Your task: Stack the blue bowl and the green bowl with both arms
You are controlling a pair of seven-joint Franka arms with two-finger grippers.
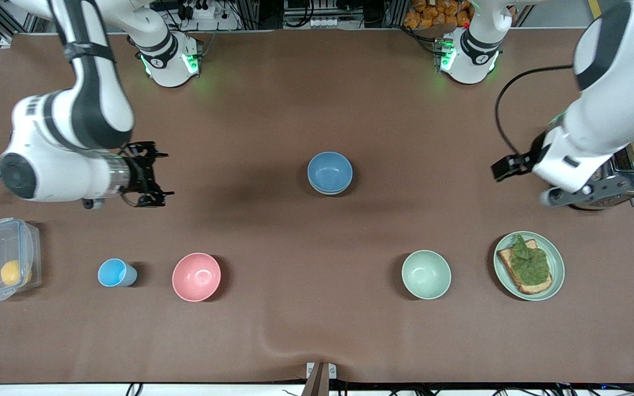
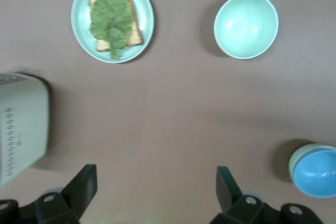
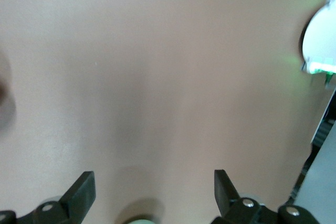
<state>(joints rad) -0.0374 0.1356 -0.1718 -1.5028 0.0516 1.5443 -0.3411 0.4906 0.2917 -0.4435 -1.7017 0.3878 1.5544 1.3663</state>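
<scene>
Your left claw (image 1: 507, 168), fingers apart and empty, hovers with the green bowl (image 1: 426, 274) at its seven o'clock, nearer than the right claw (image 1: 149, 174), also spread wide.

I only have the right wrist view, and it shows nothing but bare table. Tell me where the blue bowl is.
Observer: The blue bowl sits mid-table, nested in a green bowl whose rim shows beneath it.
Operator: Report the other green bowl.
Observer: The second green bowl stands alone, nearer the front camera, beside the toast plate.
Operator: Give me the left end effector.
Observer: The left end effector hangs open over bare table next to the toaster.
</scene>
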